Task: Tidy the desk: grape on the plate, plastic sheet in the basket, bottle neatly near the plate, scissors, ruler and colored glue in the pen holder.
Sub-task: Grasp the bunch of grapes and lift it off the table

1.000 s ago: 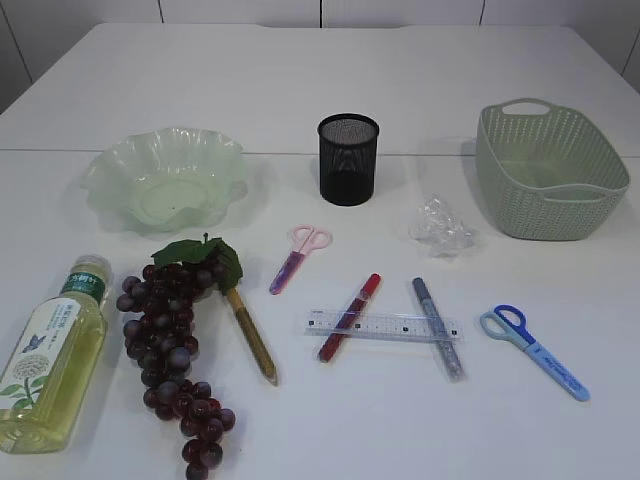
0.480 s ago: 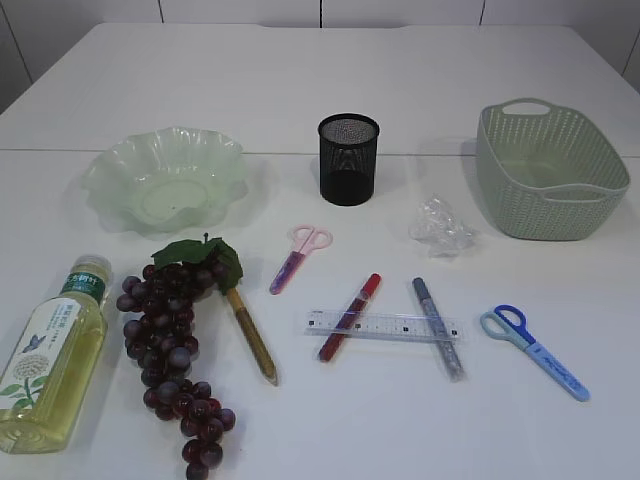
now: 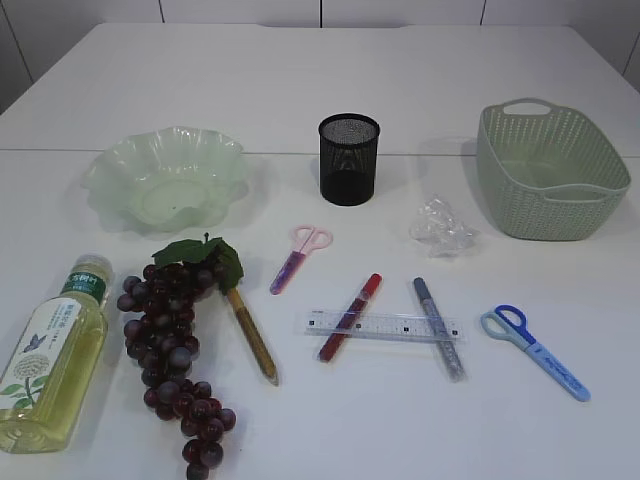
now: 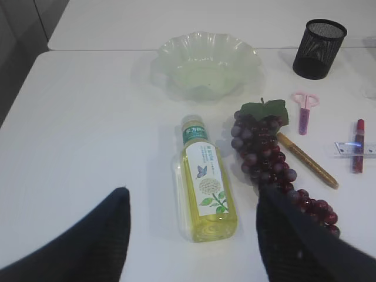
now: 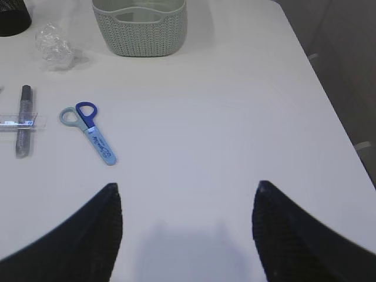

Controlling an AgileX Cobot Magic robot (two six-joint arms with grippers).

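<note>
**Nothing moved yet, both grippers wide and empty**

We compare with a second ago and see no change; every item sits where it was, so no step of the tidy-up is started.

Left gripper (image 4: 191,235) has its jaws spread wide, holding nothing, hanging over the near left of the table (image 3: 420,90); the bottle (image 3: 50,355) lies on its side right under the gap between the fingers, grape bunch (image 3: 175,350) just right of it, plate (image 3: 165,180) farther back, empty.

Right gripper (image 5: 187,232) also wide, empty, over bare table at the near right; blue scissors (image 3: 535,350) lie to its left and a bit farther, basket (image 3: 550,170) far beyond, crumpled plastic sheet (image 3: 440,225) just left of the basket.

Mid-table: ruler (image 3: 385,326) lying across the red glue (image 3: 350,316) and grey glue (image 3: 438,327); pink scissors (image 3: 297,258) near the pen holder (image 3: 348,158); gold glue (image 3: 252,335) touching the grapes.

We judge the bottle or grape the easiest first pick for the left.
</note>
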